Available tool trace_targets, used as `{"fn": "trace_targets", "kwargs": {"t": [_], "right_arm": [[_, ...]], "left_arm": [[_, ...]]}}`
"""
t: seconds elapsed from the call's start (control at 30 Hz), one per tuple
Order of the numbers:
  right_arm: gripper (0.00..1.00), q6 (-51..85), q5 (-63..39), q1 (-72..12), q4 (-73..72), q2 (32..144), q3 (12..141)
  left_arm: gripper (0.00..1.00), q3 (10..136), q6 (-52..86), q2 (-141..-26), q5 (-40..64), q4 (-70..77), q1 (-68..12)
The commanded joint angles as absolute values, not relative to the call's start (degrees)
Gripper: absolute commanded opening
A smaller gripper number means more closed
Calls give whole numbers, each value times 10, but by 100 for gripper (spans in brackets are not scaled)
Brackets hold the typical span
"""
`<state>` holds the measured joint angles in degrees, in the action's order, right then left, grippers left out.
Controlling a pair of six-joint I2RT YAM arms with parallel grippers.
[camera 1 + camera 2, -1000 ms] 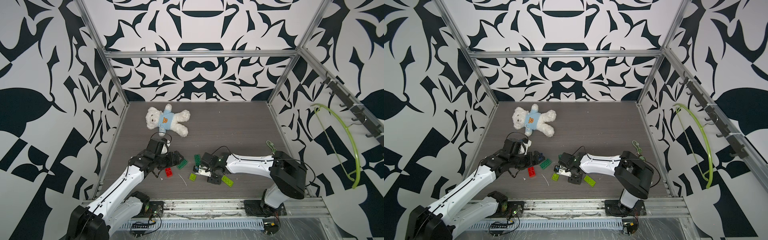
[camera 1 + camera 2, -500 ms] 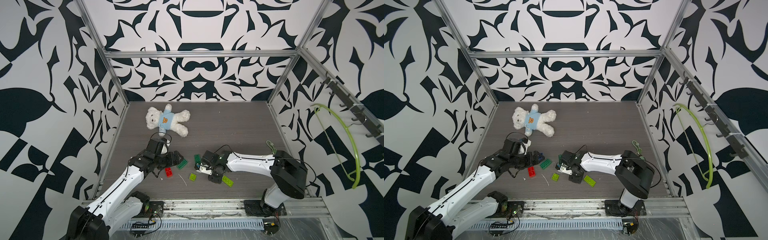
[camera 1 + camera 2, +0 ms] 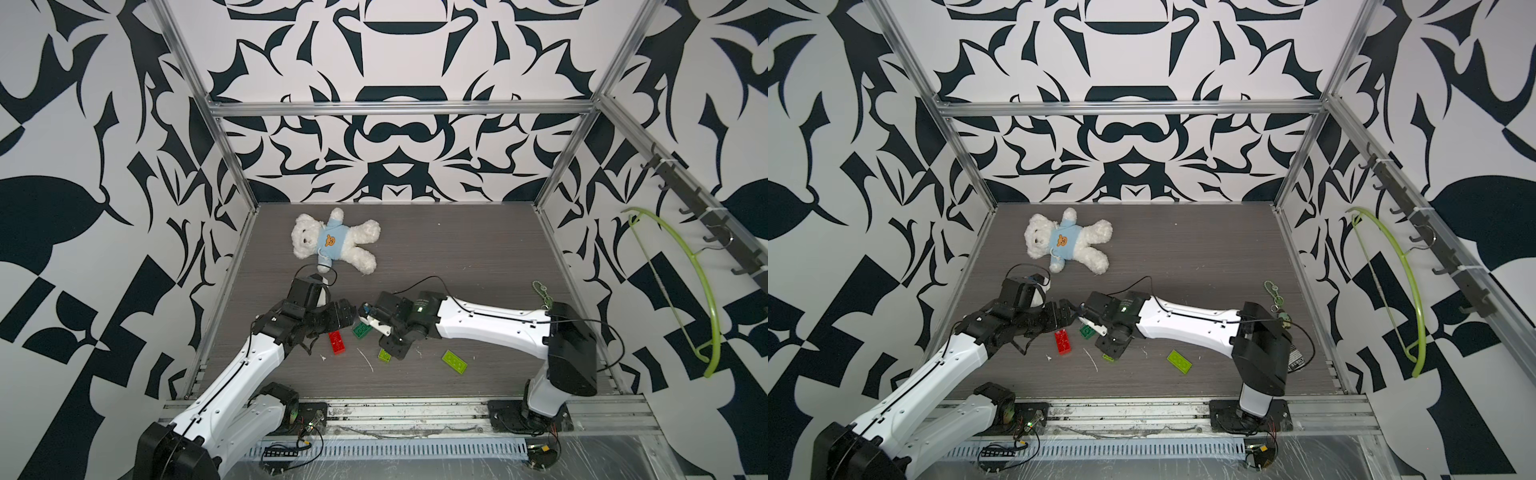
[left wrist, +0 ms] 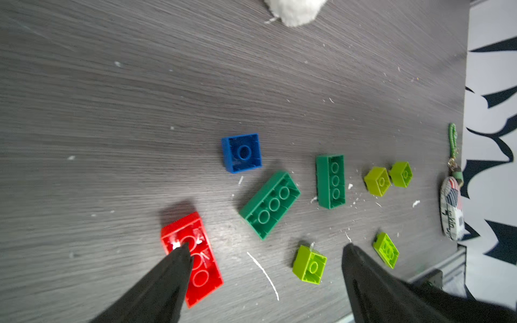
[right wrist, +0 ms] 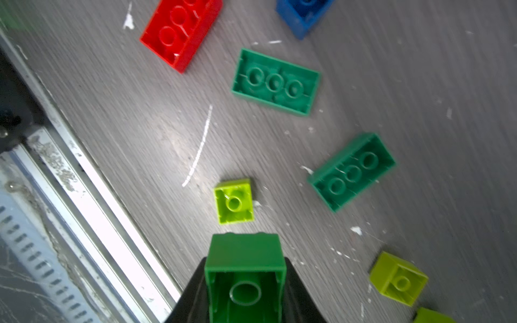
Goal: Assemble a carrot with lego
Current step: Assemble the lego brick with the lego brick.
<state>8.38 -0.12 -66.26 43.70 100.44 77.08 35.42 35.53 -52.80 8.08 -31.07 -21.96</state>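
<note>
Loose lego lies on the dark table, and no carrot is in view. My right gripper [image 5: 245,268] is shut on a bright green square brick [image 5: 244,251], held hollow side toward the camera well above a lime square brick [image 5: 234,202]. In both top views this gripper [image 3: 392,345] hangs over that lime brick [image 3: 384,356]. My left gripper [image 4: 265,249] is open. One fingertip sits over the red brick [image 4: 205,276], and a lime square brick [image 4: 310,264] lies between the fingers. Beyond them lie a blue brick [image 4: 242,152], two dark green oblong bricks [image 4: 270,204], a lime oblong brick [image 3: 454,362] and small lime bricks [image 4: 377,180].
A white teddy bear [image 3: 334,241] lies at the back left of the table. A striped keychain trinket [image 4: 450,207] rests by the right wall. A lime hanger [image 3: 702,282] hangs on that wall. The metal rail [image 5: 92,195] runs along the table's front edge.
My right gripper has closed on the green square brick and moved left with it toward the left gripper. The left gripper has opened slightly wider and moved a little to the left.
</note>
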Motion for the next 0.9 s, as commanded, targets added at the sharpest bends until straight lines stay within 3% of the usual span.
{"fn": "trace_targets", "kwargs": {"t": [0.0,0.23,0.87], "right_arm": [[24,113,18,-671,486,1043,800],[24,111,18,-684,514,1095,837],[25,91,2,-686,508,1113,846]], "left_arm": [[92,369,348,-509,58,-335,-195],[94,365,357,-478,36,-343,-173],[94,356,352,-480,65,-330,-173]]}}
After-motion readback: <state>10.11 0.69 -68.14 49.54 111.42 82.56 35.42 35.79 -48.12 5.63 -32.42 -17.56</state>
